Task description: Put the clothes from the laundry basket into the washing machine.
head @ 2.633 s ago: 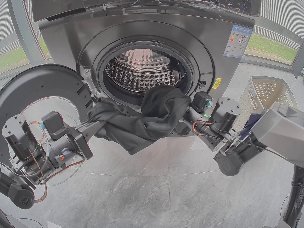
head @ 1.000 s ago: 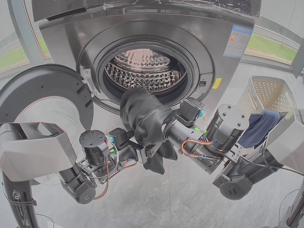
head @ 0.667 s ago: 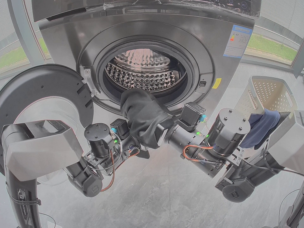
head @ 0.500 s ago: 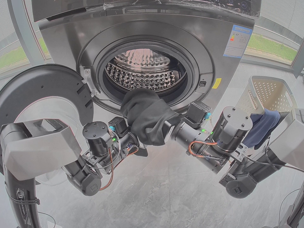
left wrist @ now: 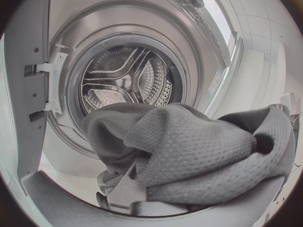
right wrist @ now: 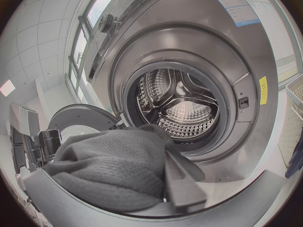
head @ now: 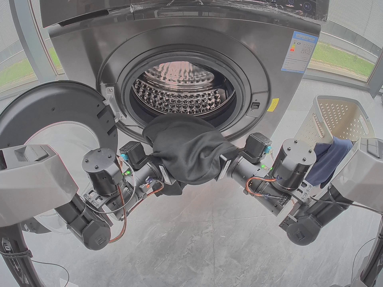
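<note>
Black mesh garment (head: 187,152) hangs bunched in the air between the two arms, just before the lower rim of the grey front-loading washing machine (head: 255,52) and below its steel drum (head: 179,88); whether it touches the rim cannot be told. The left pincer (left wrist: 126,193) clamps a fold of it; the right pincer is opening to let go of it. The round dark door (head: 52,108) stands open at the left. A beige perforated laundry basket (head: 339,116) stands right of the machine, with a dark blue cloth (head: 329,160) at its near side.
</note>
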You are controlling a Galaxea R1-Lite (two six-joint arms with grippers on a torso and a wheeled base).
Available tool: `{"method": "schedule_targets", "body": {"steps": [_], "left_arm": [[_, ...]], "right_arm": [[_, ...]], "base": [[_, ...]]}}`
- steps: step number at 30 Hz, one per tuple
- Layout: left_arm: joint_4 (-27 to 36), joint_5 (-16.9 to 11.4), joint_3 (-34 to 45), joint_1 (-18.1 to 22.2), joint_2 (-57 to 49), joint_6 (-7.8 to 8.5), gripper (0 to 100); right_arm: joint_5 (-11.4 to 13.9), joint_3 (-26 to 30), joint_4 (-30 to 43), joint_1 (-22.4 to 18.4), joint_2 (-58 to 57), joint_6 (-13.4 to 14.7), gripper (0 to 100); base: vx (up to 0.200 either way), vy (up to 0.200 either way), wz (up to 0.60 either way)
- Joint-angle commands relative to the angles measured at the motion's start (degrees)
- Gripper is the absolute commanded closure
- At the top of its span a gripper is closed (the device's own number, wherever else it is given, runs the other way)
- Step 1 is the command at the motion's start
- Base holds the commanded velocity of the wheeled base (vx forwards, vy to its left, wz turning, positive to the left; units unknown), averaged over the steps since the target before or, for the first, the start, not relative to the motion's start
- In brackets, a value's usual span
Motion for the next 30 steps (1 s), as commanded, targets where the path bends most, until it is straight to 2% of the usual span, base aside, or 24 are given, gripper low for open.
{"method": "schedule_targets", "body": {"steps": [1,4,6,7,11,16,20,21,25,30], "left_arm": [[-0.1,0.0,0.8,-0.3,-1.9,-0.03,100],[0.0,-0.1,1.4,0.1,-3.9,-0.47,100],[0.0,-0.1,2.1,0.3,-5.6,-1.44,100],[0.0,-0.1,2.5,0.3,-6.3,-1.88,100],[0.1,-0.2,5.7,0.3,-10.2,-3.37,100],[0.2,-0.9,11.9,0.3,-15.0,-3.11,100],[0.0,-2.0,16.1,2.0,-16.1,-2.93,100],[0.0,-2.0,16.2,2.0,-16.2,-2.85,100],[0.0,-4.5,20.8,2.2,-18.7,-2.58,100],[0.0,-4.6,23.4,3.1,-19.4,-2.32,100]], "right_arm": [[0.2,0.9,-0.2,0.5,0.6,0.0,0],[2.0,9.3,0.2,0.9,-1.9,-1.5,0],[5.5,17.8,-0.1,1.8,-4.4,-4.0,0],[6.4,20.2,-0.2,1.8,-4.8,-4.6,0],[7.4,26.2,-0.5,1.4,-6.4,-5.3,0],[7.7,29.8,-3.0,0.1,-7.2,-4.6,0],[11.0,32.9,-5.0,-0.6,-8.5,-3.6,0],[11.1,33.0,-5.0,-0.7,-8.6,-3.5,0],[11.1,32.4,-5.0,-5.8,-8.8,-0.9,0],[11.1,31.2,-5.0,-9.7,-9.2,-0.5,0]], "base": [[0.0,0.0,0.0],[0.0,0.0,0.0],[0.0,0.0,0.0],[0.0,0.0,0.0],[0.0,0.0,0.0],[0.0,0.0,0.0],[0.0,0.0,0.0],[0.0,0.0,0.0],[0.0,0.0,0.0],[0.0,0.0,0.0]]}}
